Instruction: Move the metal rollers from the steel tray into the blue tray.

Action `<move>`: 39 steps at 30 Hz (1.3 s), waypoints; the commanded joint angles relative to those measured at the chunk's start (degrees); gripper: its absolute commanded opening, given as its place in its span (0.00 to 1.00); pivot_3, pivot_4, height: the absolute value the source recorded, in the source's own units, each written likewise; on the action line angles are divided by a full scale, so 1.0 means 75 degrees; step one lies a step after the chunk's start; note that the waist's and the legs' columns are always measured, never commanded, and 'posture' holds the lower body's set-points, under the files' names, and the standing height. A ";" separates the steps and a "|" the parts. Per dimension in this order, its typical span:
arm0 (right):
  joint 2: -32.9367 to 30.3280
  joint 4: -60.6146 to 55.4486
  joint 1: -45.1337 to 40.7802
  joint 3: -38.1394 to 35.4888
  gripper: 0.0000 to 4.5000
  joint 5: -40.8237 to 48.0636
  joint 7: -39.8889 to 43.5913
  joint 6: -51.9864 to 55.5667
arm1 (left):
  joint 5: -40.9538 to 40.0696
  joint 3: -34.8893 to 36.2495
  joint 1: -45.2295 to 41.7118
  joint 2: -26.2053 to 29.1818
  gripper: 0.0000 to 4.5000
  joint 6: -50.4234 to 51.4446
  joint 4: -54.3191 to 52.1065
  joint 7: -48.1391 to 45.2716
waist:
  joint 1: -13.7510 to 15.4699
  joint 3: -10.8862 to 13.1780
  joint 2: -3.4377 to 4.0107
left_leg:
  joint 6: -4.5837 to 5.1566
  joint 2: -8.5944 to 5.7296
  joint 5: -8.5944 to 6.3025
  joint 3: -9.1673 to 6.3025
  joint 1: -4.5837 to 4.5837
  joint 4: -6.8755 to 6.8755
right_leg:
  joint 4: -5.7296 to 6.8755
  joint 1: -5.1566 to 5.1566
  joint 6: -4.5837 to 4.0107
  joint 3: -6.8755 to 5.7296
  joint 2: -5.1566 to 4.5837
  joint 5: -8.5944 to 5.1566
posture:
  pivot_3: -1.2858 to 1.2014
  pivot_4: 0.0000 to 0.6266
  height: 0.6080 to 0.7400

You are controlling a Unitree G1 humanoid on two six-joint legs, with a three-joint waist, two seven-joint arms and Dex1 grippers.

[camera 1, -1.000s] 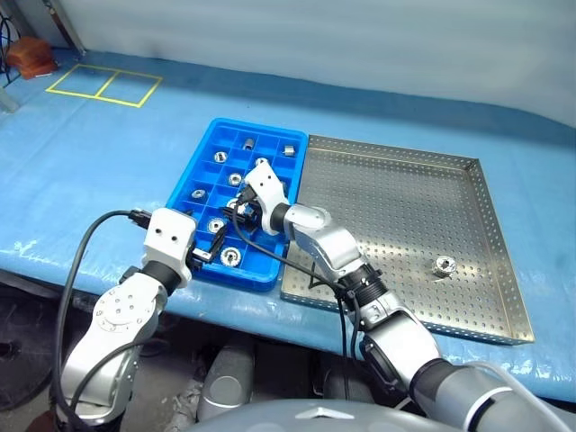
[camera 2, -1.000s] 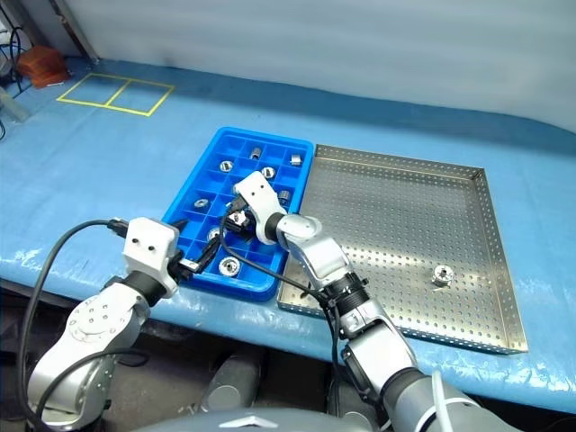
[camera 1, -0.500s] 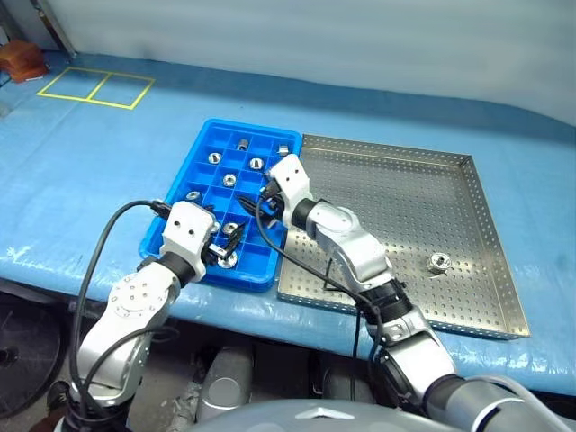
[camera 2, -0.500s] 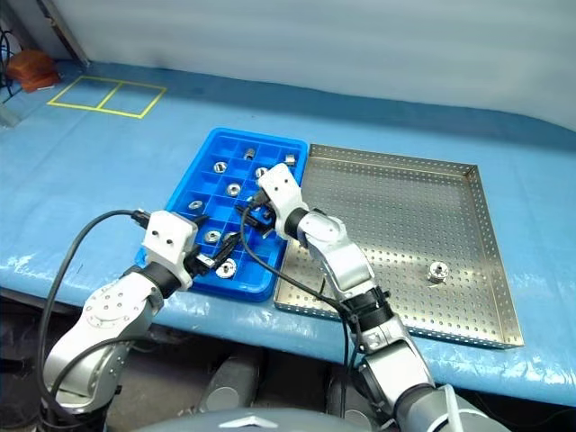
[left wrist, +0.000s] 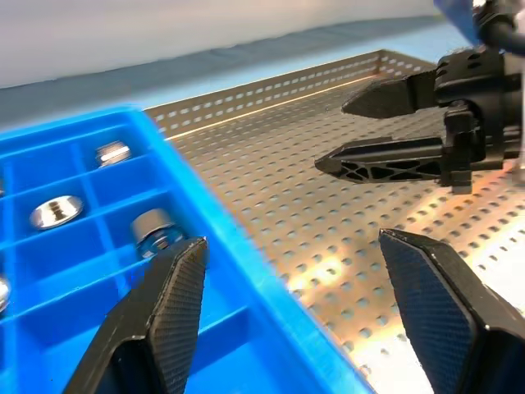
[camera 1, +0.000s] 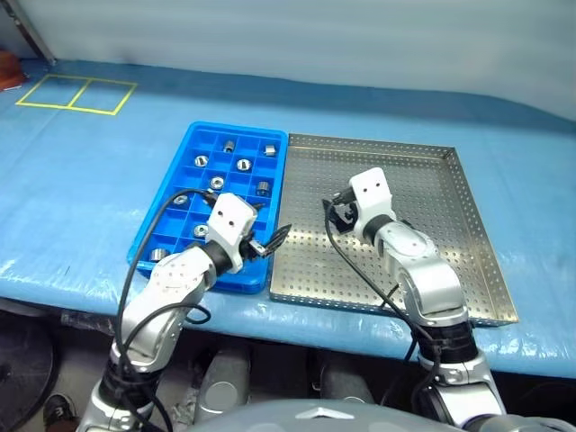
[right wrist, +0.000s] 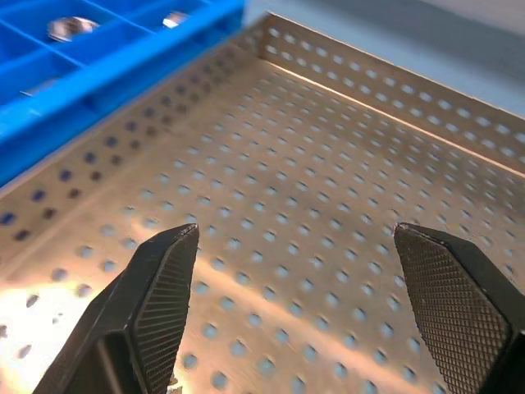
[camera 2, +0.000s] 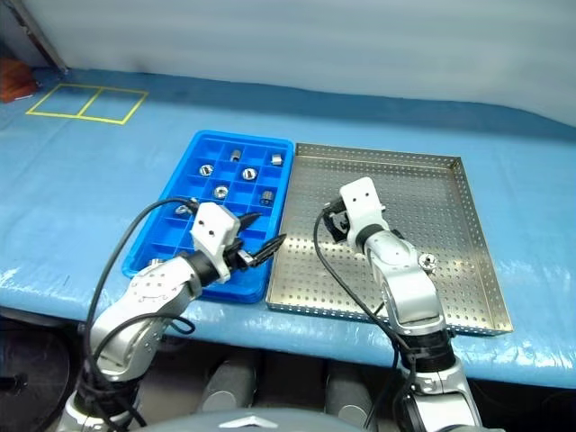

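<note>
One roller (camera 2: 428, 262) remains on the steel tray (camera 2: 450, 189), lying on the perforated floor toward the tray's right side, just beside your right forearm. The other rollers (camera 2: 222, 190) already sit in the blue tray (camera 2: 157, 245), spread singly over compartments from its far rows to its near-left corner; the near-right cells look free, so there is room for the last one.

The blue tray lies alongside the steel tray's left rim, the two touching or nearly so. That seems deliberate: each transfer is a short hop over one low wall. Both trays rest on the desk (camera 2: 90, 171), which is covered in blue sheeting.

Your right gripper (camera 1: 335, 209) hovers over the left-centre of the steel tray, jaws wide apart and empty; its wrist view shows bare perforated floor between the fingers. It points away from the last roller, so judge that you need to swing it to the right and toward you before descending.

Your left gripper (camera 1: 274, 239) sits at the seam between the trays, over the blue tray's near-right corner, jaws apart, holding nothing.

No brand, label or legible writing on either tray. A yellow taped rectangle (camera 2: 85, 102) marks the desk far left.
</note>
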 commanded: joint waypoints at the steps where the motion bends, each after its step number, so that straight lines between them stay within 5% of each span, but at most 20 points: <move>1: -0.0045 -0.0566 0.0146 -0.0127 0.89 -0.0452 -0.0559 0.0285 | -0.0163 -0.0212 -0.0342 -0.0141 0.81 -0.0299 0.0242 -0.0321 | -0.0147 0.0000 0.0000 | 0.0000 0.0000 0.0000 0.0001 -0.0001 0.0001 | 0.0001 0.0000 0.0001 0.0002 0.0000 0.0000 | 0.57 0.24 1.00; 12: 0.0429 -0.0800 0.0753 -0.1048 0.89 -0.1462 -0.2212 0.0898 | -0.0307 -0.0541 -0.0507 -0.0234 0.81 -0.0361 0.0619 -0.0789 | -0.0508 -0.0001 0.0001 | 0.0002 0.0000 0.0000 0.0000 0.0002 0.0010 | 0.0006 0.0005 0.0005 0.0005 0.0000 0.0003 | 0.56 0.24 1.00; 33: 0.1812 -0.0528 0.1153 -0.1963 0.89 -0.1047 -0.2492 0.1185 | -0.0247 -0.0530 -0.0474 -0.0207 0.81 -0.0351 0.0724 -0.0786 | -0.0620 -0.0004 0.0006 | 0.0003 -0.0001 0.0000 0.0000 0.0005 0.0017 | 0.0011 0.0009 0.0008 0.0008 0.0000 0.0005 | 0.56 0.24 1.00; 36: 0.1848 -0.0467 0.1127 -0.1988 0.76 -0.0961 -0.2459 0.1077 | -0.0230 -0.0479 -0.0433 -0.0247 0.81 -0.0369 0.0705 -0.0695 | -0.0621 -0.0004 0.0007 | 0.0003 0.0000 0.0000 0.0000 0.0005 0.0016 | 0.0011 0.0009 0.0008 0.0008 0.0001 0.0005 | 0.57 0.24 1.00; 39: 0.1855 -0.0424 0.1047 -0.1913 0.54 -0.0931 -0.2458 0.1029 | -0.0217 -0.0460 -0.0411 -0.0272 0.81 -0.0348 0.0702 -0.0598 | -0.0619 -0.0004 0.0007 | 0.0003 0.0000 0.0000 0.0000 0.0005 0.0017 | 0.0011 0.0009 0.0008 0.0008 0.0001 0.0005 | 0.57 0.24 1.00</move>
